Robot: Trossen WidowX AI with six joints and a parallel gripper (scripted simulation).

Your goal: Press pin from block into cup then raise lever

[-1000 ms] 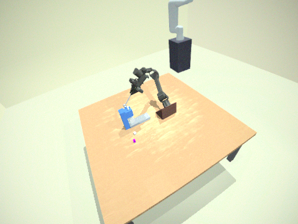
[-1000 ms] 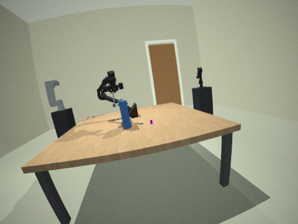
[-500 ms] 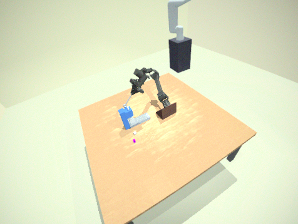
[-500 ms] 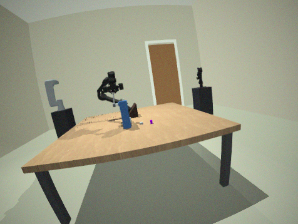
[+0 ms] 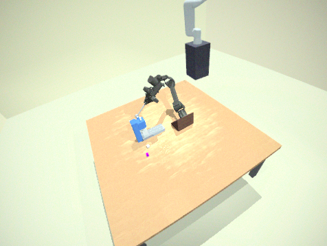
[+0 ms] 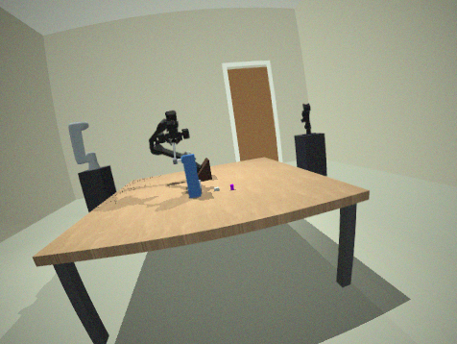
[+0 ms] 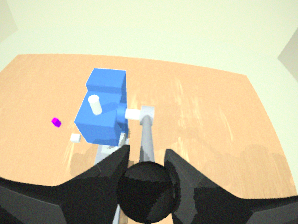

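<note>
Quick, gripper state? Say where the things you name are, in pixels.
Gripper [image 5: 146, 102] [image 6: 174, 142] [image 7: 147, 152]: closed on the black knob of the press lever [image 5: 141, 109] [image 6: 175, 151] [image 7: 146, 137].
</note>
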